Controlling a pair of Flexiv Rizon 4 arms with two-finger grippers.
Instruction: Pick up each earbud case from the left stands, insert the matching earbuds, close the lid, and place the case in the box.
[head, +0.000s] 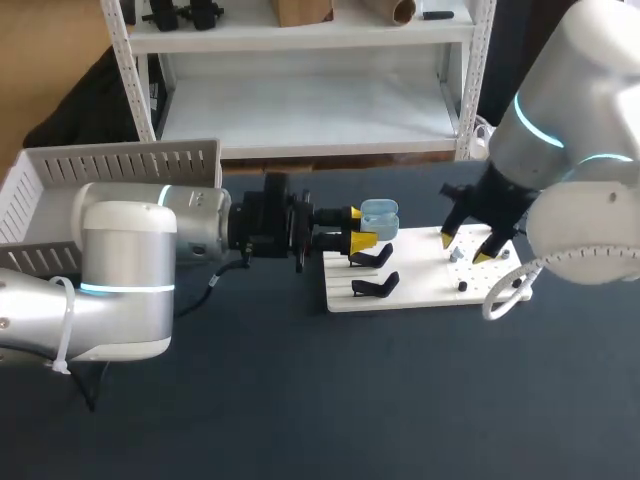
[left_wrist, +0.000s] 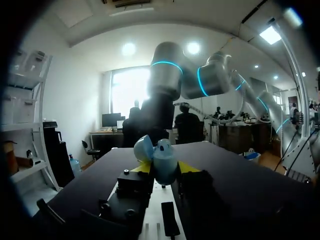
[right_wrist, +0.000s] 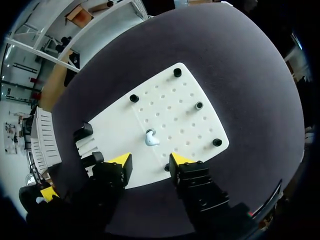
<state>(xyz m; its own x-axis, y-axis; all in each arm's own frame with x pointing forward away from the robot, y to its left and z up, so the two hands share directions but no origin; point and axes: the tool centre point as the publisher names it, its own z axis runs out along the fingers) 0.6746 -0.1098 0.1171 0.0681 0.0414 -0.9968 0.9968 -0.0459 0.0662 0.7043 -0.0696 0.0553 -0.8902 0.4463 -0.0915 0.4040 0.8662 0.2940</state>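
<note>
Earbud case (head: 379, 212) above stands (head: 374, 287); earbud (right_wrist: 150, 138) on board (right_wrist: 185, 112)

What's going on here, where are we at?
The left tool holds a light-blue earbud case, lid apparently open, just above the white board near its black stands. The right tool hangs open over one loose earbud lying on the board, not yet picked up.

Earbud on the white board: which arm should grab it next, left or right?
Right, probably. The right hand is open and hangs just short of the earbud. The left hand is full, shut on the open case.
</note>
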